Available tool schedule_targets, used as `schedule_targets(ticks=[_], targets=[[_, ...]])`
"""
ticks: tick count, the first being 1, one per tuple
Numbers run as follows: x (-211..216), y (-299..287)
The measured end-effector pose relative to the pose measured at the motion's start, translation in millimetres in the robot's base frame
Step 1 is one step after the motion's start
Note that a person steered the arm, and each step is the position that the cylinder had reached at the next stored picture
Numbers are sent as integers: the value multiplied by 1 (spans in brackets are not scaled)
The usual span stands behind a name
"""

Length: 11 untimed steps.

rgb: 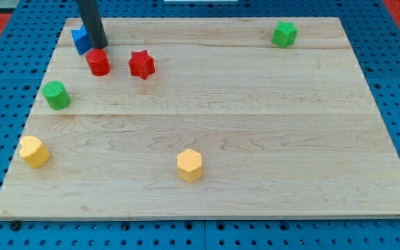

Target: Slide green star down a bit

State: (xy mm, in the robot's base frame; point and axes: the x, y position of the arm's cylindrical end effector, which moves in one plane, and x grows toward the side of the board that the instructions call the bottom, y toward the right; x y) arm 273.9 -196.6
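The green star (pixel 284 33) sits near the view's top right, close to the board's top edge. My tip (pixel 98 46) is far from it, at the view's top left. The tip stands just right of a blue block (pixel 80 39) and just above a red cylinder (pixel 98 62). The rod comes down from the view's top edge and hides part of the blue block.
A red star (pixel 142 64) lies right of the red cylinder. A green cylinder (pixel 56 95) sits at the left edge. A yellow block (pixel 34 151) is at the lower left and a yellow hexagon (pixel 189 165) at the bottom middle. The wooden board (pixel 255 139) lies on a blue pegboard.
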Motion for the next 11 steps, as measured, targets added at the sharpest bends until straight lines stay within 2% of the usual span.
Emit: schedule_targets(ticks=[5, 6, 7, 8, 9, 10, 11], targets=[[0, 19], [-15, 58], [-22, 167], [-60, 281], [-76, 325], [-40, 401], [24, 379]])
